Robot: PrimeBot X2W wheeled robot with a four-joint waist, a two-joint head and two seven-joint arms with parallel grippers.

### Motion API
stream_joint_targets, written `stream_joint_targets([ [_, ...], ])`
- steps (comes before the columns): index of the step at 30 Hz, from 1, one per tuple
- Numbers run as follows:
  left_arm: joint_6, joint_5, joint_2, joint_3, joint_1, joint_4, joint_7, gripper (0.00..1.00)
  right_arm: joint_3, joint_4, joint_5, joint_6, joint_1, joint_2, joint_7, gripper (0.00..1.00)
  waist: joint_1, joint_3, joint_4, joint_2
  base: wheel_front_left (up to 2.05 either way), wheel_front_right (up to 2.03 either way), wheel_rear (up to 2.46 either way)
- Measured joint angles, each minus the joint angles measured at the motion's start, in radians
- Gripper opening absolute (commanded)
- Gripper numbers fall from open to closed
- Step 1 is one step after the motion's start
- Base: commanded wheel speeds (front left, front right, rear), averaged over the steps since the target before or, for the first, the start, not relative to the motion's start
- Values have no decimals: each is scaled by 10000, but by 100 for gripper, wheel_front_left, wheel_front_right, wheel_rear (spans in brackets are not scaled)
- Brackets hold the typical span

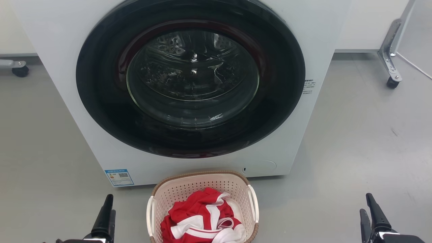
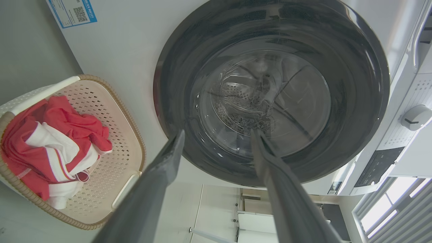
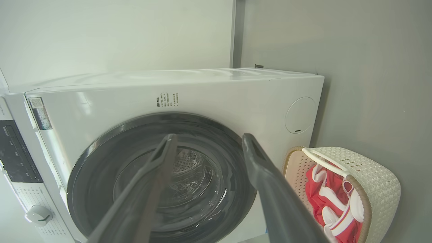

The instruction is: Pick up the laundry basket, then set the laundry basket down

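The laundry basket [image 1: 189, 194] stands at 6 o'clock on the floor [image 1: 337, 152], between left gripper [image 1: 108, 202] at 7 and right gripper [image 1: 365, 203] at 5, jaws of both apart; better take both white handles [image 1: 253, 202] evenly

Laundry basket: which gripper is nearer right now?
Left. The left gripper sits just left of the laundry basket, a short gap from its left handle. The right gripper is out to the right, much farther from its right handle. Both open, neither touching.
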Motion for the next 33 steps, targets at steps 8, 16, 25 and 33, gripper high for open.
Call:
stream_joint_targets([
  [8,201,639,4,-238,0,-236,-268,100,313,-130,-991,-230,-17,-6,-280,100,0,8,8,0,0,0,0],
  [16,466,2094,46,-577,-1,-558,-616,100,871,-357,-2470,-527,-43,-98,-616,100,0,22,13,0,0,0,0],
  [25,729,3879,334,-1097,-2,-811,-949,100,1308,-516,-3965,-767,-63,-234,-959,100,0,51,5,0,0,0,0],
  [33,984,5521,535,-1597,-1,-930,-1233,100,1682,-596,-5244,-976,-64,-291,-1246,100,0,82,4,0,0,0,0],
])
